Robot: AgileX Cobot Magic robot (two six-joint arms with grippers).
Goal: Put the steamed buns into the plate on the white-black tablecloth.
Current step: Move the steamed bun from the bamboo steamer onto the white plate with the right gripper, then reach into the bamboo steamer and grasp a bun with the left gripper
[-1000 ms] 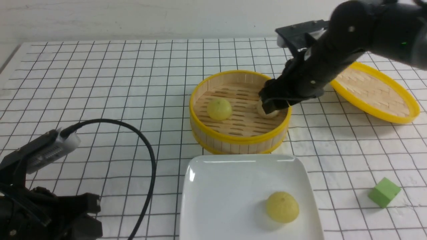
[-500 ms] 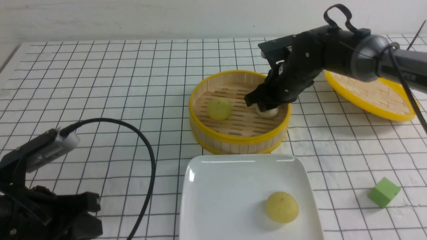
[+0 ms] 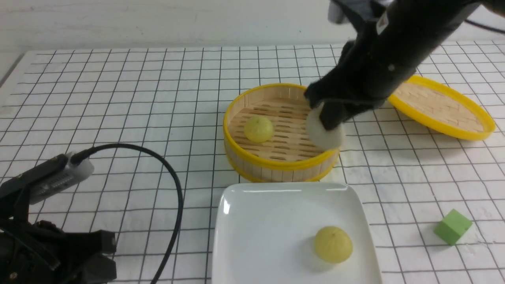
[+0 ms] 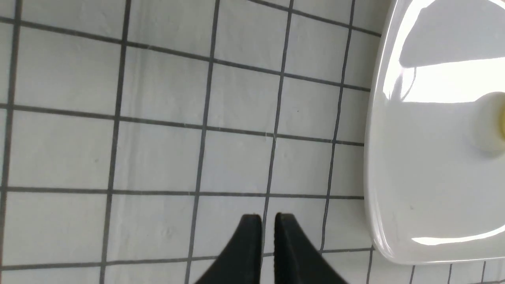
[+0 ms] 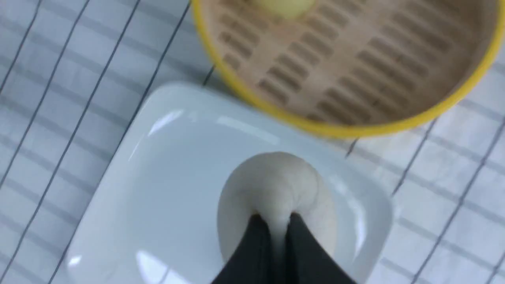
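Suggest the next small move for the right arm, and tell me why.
I'd ease the right tool back toward the robot until the pale bun is over the plate, keeping it raised. The tool grips that bun above the near rim of the steamer, and the plate lies just on the robot's side, with bare room left of its yellow bun.

White cloth point(image 3: 130, 173) with thin black grid, white plate point(image 3: 272, 232), yellow-rimmed tan steamer point(image 3: 282, 163), two pale yellow buns point(image 3: 333, 244), one bun point(image 3: 324, 128) off-white, cube point(image 3: 453, 227) green
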